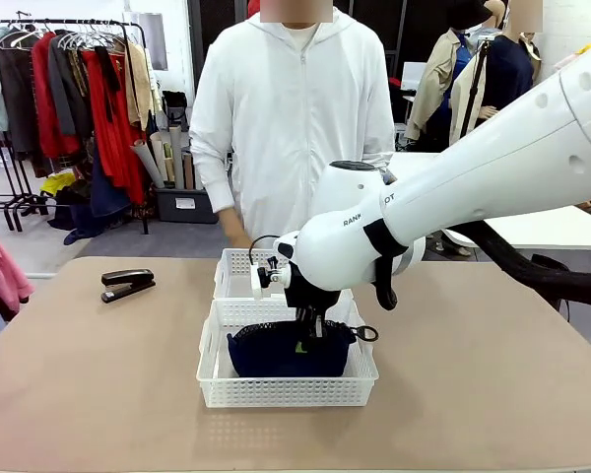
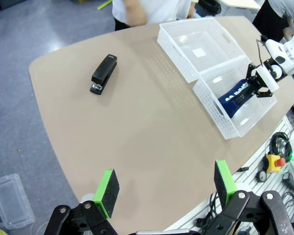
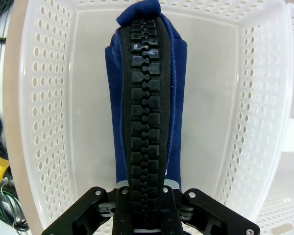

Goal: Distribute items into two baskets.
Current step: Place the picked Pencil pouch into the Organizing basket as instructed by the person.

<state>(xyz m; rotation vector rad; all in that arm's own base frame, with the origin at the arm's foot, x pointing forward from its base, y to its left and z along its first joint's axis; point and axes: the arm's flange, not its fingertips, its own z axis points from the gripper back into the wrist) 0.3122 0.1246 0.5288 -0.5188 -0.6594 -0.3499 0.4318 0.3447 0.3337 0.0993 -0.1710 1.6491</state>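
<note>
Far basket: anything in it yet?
Empty: far basket shows a bare bottom with just its label. The pouch is in the near basket, the stapler on the table.

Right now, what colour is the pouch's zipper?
Black. The pouch zipper shows best in the right wrist view.

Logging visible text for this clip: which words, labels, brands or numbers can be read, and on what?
"RAN" ... "OT": black letters on the right arm, on its white shell; the middle is covered by a black strap.
Basket label in the far basket: too small to read.
White print on the navy pouch: blurred, unreadable.
Bin label on the dark bin behind the table: too small to read.
</note>
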